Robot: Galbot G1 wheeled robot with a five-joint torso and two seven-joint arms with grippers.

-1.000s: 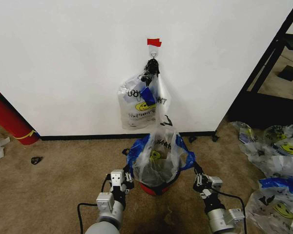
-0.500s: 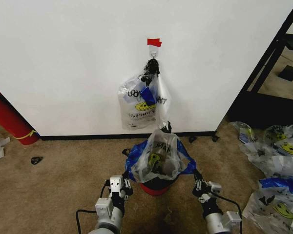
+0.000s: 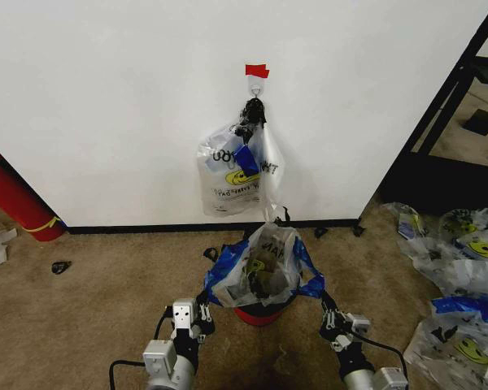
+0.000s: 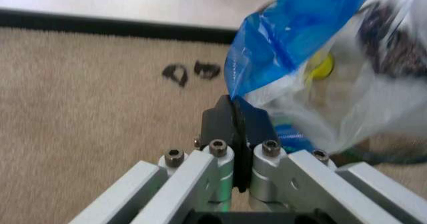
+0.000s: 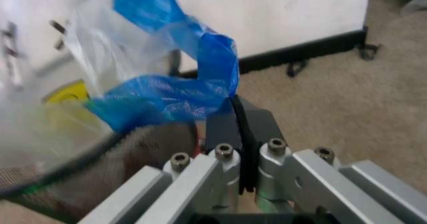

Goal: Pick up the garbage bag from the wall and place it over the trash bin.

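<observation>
Draping crinkly over the wire-mesh trash bin (image 3: 259, 313), the thin garbage bag (image 3: 259, 266) is pinched by left gripper (image 3: 202, 302) and right gripper (image 3: 324, 300).

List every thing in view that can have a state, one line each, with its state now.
garbage bag: mouth spread over the bin, blue edges pinched on both sides.
trash bin: upright on the carpet, top covered by the bag.
left gripper: shut on the bag's blue edge.
right gripper: shut on the bag's blue edge.
bunch of bags: hanging from the wall hook.
</observation>
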